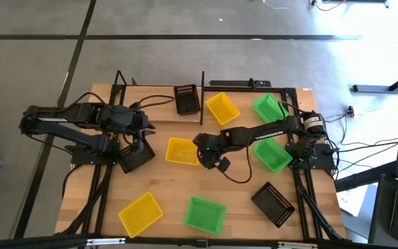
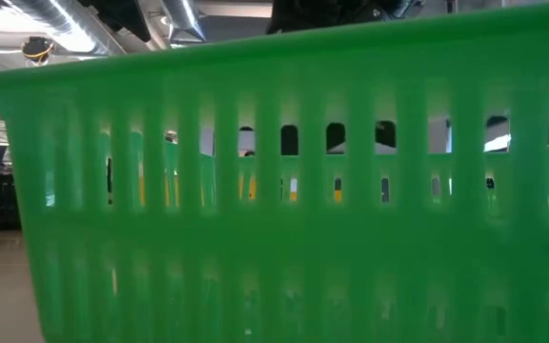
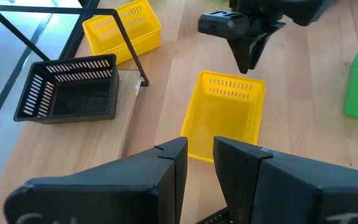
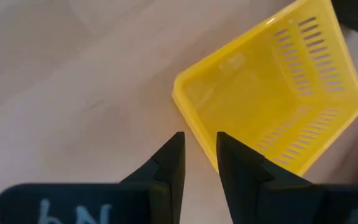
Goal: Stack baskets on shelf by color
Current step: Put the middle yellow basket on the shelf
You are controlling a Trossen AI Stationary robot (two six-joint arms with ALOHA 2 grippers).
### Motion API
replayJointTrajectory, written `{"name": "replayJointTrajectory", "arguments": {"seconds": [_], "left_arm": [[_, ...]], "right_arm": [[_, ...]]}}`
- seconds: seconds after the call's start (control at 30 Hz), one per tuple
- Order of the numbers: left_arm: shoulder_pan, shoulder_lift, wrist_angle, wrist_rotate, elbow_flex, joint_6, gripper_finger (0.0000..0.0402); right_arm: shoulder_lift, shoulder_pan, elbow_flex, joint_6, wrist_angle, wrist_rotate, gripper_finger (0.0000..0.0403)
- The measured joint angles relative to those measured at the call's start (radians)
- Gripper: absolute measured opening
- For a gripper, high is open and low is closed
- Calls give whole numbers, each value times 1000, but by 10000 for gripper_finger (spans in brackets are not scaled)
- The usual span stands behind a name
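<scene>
The middle yellow basket [image 1: 182, 151] lies flat on the table and also shows in the left wrist view [image 3: 225, 115] and the right wrist view [image 4: 272, 93]. My right gripper [image 1: 204, 148] stands at its right end, part open by its rim. My left gripper [image 1: 141, 140] is open, over a black basket [image 1: 135, 158] at the table's left. The shelf's black rods [image 1: 159, 84] stand along the far edge, with a black basket [image 1: 187, 99], a yellow basket [image 1: 222, 108] and a green basket [image 1: 269, 107] lying by them. My right gripper hovers at the yellow basket's rim [image 4: 194, 134] beside a corner, one finger [image 4: 241, 165] over the inside and one outside. The fingers come from above, pointing down. The basket sits flat on the table. My left gripper does not touch the black basket below it.
A green basket [image 1: 273, 155] lies under the right arm. A yellow basket [image 1: 141, 213], a green basket [image 1: 204, 214] and a black basket [image 1: 273, 203] lie near the front edge. The front green basket's wall [image 2: 274, 210] fills the low view.
</scene>
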Motion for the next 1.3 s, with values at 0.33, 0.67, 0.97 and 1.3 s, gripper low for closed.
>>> {"name": "replayJointTrajectory", "arguments": {"seconds": [0.33,0.67,0.97,1.3], "left_arm": [[0,0,1,-26,0,-23,70],[0,0,3,-28,0,-23,70],[0,0,11,-27,0,-23,70],[0,0,9,-27,0,-23,70]], "right_arm": [[1,-41,0,-75,2,2,90],[11,-51,-1,-181,11,-18,90],[74,-72,-1,-180,54,-42,90],[80,-72,-1,-158,61,-70,83]]}}
